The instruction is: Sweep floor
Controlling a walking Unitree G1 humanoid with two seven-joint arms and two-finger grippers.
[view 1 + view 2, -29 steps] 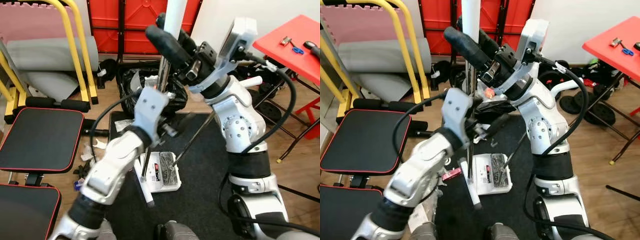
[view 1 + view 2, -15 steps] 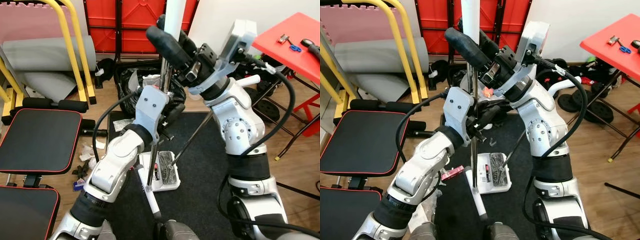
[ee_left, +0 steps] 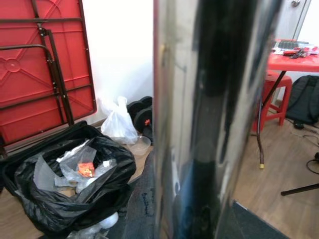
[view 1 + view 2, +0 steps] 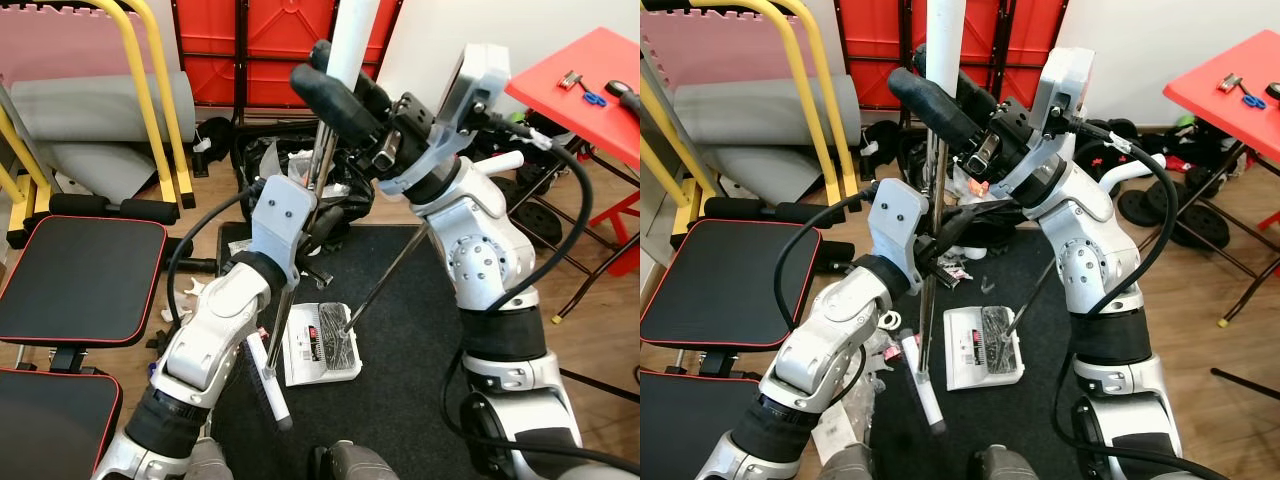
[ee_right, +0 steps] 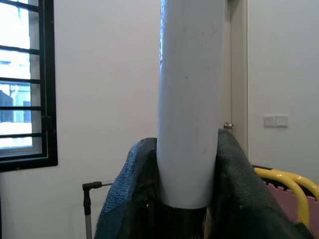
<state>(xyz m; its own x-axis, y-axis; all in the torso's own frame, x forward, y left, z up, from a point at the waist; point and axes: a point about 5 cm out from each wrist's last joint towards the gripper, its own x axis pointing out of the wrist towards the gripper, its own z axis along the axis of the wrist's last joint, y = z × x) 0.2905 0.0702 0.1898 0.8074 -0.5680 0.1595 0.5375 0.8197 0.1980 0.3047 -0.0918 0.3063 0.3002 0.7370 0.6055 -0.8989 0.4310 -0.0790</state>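
Chrome shaft topped by a white grip, the broom (image 4: 931,250) stands nearly upright, its white head low on the black mat (image 4: 410,330) beside a dustpan (image 4: 985,347); right tool (image 4: 950,95) clenches the grip, left tool (image 4: 940,235) clenches the shaft

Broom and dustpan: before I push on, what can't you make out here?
- Broom top: cut off by the upper edge in both eye views; the right gripper is shut on its white handle.
- Broom head: bristles too small to tell.
- Left gripper: its fingers sit behind the pole; the left wrist view is blurred by the pole up close.
- Dustpan contents: too small to identify.
- Bin bag: partly hidden by the arms in the eye views.
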